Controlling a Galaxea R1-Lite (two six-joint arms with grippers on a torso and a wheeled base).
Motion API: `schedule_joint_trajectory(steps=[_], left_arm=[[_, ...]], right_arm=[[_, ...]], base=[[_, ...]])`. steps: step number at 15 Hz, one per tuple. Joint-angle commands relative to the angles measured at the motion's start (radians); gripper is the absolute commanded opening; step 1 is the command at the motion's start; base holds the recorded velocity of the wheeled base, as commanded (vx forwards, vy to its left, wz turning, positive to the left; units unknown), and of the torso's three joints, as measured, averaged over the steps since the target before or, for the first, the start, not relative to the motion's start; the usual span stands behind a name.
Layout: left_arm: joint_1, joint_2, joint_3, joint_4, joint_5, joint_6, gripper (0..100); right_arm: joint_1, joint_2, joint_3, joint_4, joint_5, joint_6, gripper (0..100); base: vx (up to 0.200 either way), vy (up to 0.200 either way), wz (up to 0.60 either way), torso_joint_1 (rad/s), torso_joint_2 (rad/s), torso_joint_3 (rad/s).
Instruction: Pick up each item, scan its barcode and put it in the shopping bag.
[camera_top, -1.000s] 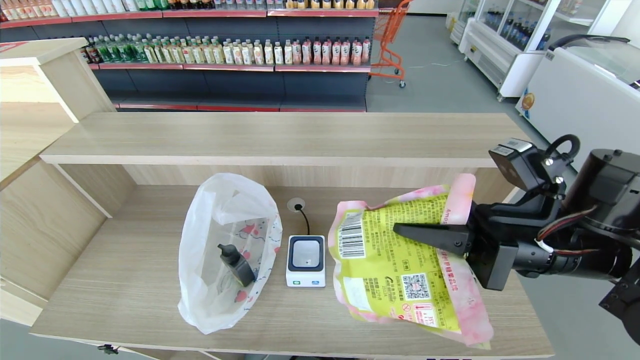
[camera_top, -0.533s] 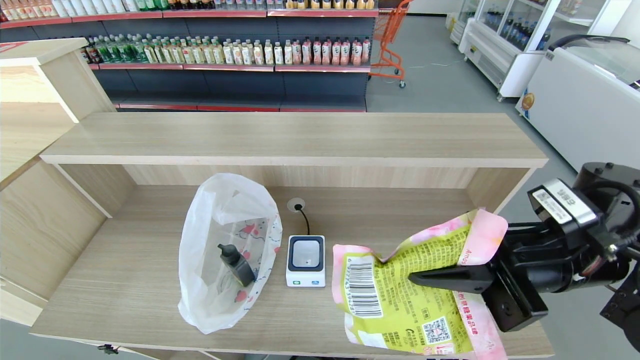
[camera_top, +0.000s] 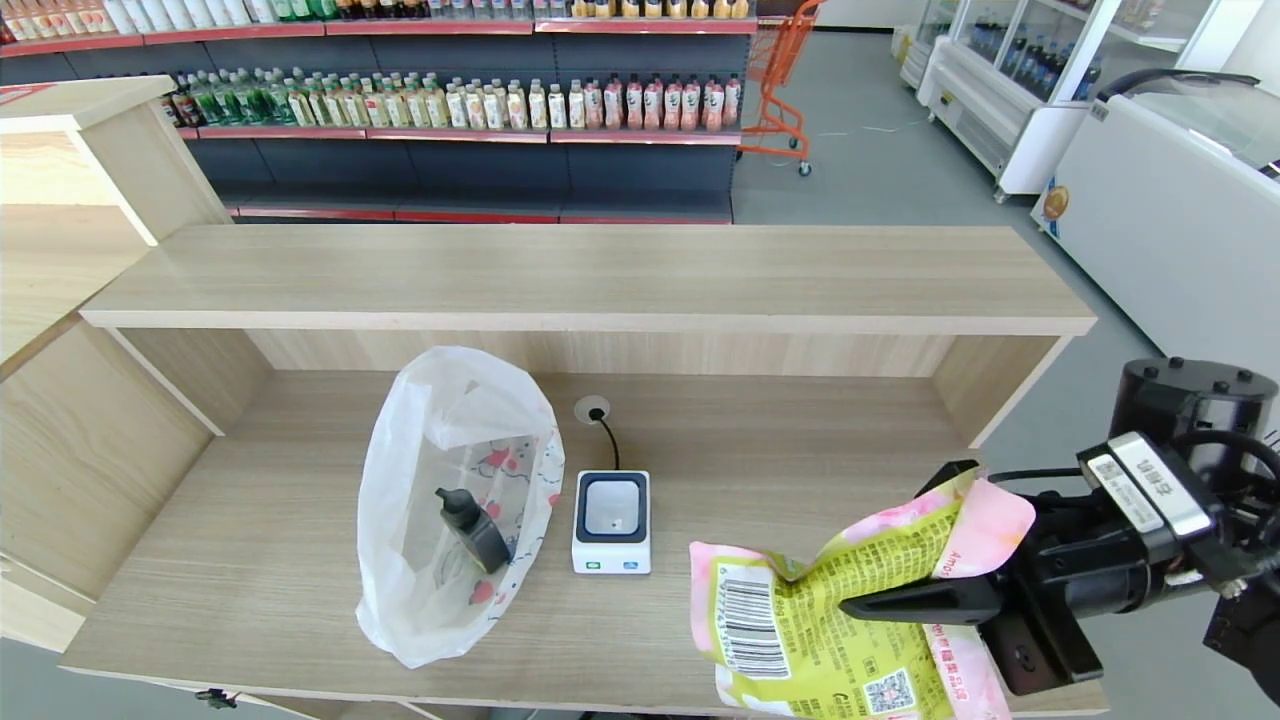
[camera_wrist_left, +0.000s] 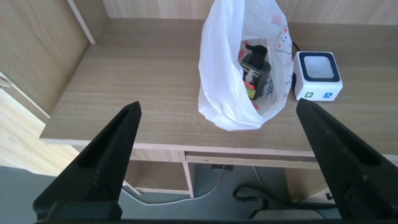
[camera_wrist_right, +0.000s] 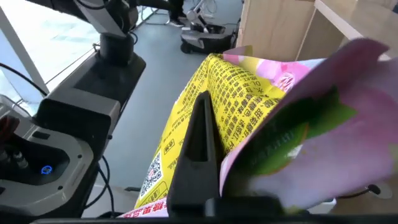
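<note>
Snack packet (camera_top: 850, 620) gripped at the bench's right front corner

The white shopping bag (camera_top: 455, 500) stands on the bench (camera_top: 250, 540) with its mouth open, and a dark pump bottle (camera_top: 472, 530) lies tilted inside it. The scanner (camera_top: 611, 520) sits just beside the bag on its right, apart from it, its cable running back to a hole (camera_top: 592, 408) in the benchtop.

The right hand (camera_top: 900, 570) is closed on the yellow and pink packet. One dark finger (camera_top: 920, 598) lies flat across its printed face, and the other is behind the packet. The packet's pink top edge is crumpled against the hand, and its barcode (camera_top: 755, 625) faces up. The right wrist view shows the same finger (camera_wrist_right: 199, 143) pressed on the packet's yellow side (camera_wrist_right: 249, 106).

The left hand (camera_wrist_left: 219, 107) hangs above the bench's front edge with its fingers spread wide, holding nothing.

The packet is right of the scanner and well apart from it. Bare benchtop lies between them, and the packet's lower part hangs past the front edge. A raised ledge (camera_top: 600, 275) closes the back of the bench, and side panels close both ends
</note>
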Motion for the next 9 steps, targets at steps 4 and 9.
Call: schedule_joint_trajectory(steps=[4,9], left_arm=[[0.000,0.001,0.000,0.000,0.000,0.000,100],[0.000,0.001,0.000,0.000,0.000,0.000,100]], right_arm=[[-0.016,-0.039,-0.004,0.151,0.016,-0.118,0],[-0.020,-0.057,-0.002,0.193,0.014,-0.129,0]], base=[[0.000,0.000,0.00,0.000,0.00,0.000],[0.000,0.000,0.00,0.000,0.00,0.000]])
